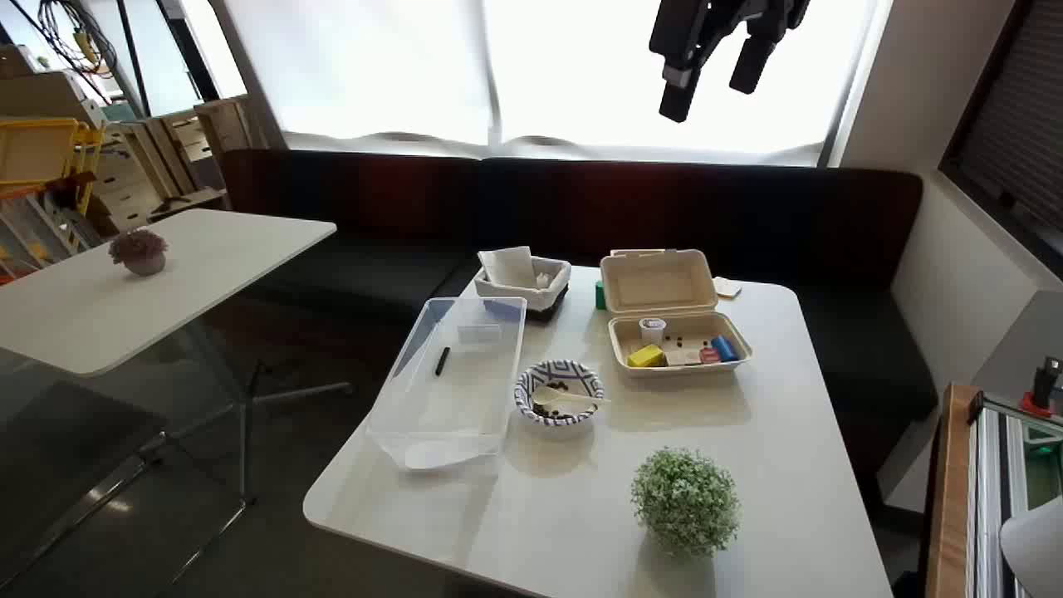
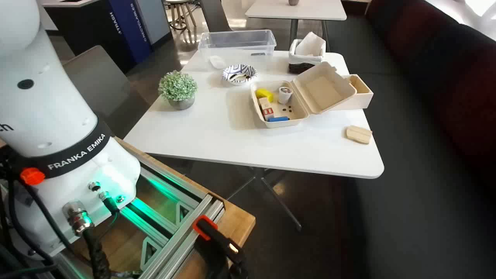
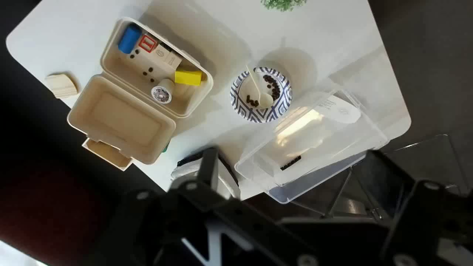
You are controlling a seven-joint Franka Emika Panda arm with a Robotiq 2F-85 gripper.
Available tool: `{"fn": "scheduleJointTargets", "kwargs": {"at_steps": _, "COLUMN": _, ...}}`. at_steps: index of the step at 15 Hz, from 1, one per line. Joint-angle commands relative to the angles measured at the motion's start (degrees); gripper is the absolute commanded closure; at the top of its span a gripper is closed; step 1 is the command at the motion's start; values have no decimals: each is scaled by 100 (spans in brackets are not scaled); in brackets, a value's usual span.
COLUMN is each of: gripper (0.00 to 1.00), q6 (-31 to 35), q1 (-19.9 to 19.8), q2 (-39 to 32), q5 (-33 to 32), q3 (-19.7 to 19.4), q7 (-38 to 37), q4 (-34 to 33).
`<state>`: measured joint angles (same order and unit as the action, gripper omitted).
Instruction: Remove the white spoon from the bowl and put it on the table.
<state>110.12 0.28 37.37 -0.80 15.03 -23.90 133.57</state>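
Note:
The white spoon lies in the patterned bowl, its handle reaching over the rim. In the wrist view, the spoon rests with its round end among dark beans in the bowl. In an exterior view, the bowl shows, but the spoon is hard to make out. The bowl stands on the white table, also seen in another view. My gripper is open and empty, high above the table. In the wrist view, its fingers are wide apart, away from the bowl.
A clear plastic bin stands beside the bowl. An open beige takeout box holding small items is on the bowl's opposite side. A green plant stands near the bowl. A lined basket and wooden piece lie farther off.

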Motion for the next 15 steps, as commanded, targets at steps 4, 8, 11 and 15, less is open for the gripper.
{"fn": "scheduleJointTargets", "kwargs": {"at_steps": 4, "gripper": 0, "q6": -12, "q1": 58, "q2": -14, "q5": -37, "q3": -44, "q7": -29, "q4": -12}}
{"fn": "scheduleJointTargets", "kwargs": {"at_steps": 8, "gripper": 0, "q6": -12, "q1": 59, "q2": -14, "q5": -37, "q3": -44, "q7": -28, "q4": -12}}
{"fn": "scheduleJointTargets", "kwargs": {"at_steps": 11, "gripper": 0, "q6": -12, "q1": 59, "q2": -14, "q5": -37, "q3": -44, "q7": -28, "q4": -12}}
{"fn": "scheduleJointTargets", "kwargs": {"at_steps": 15, "gripper": 0, "q6": -7, "q1": 24, "q2": -313, "q5": -74, "q3": 17, "q7": -68, "q4": -131}}
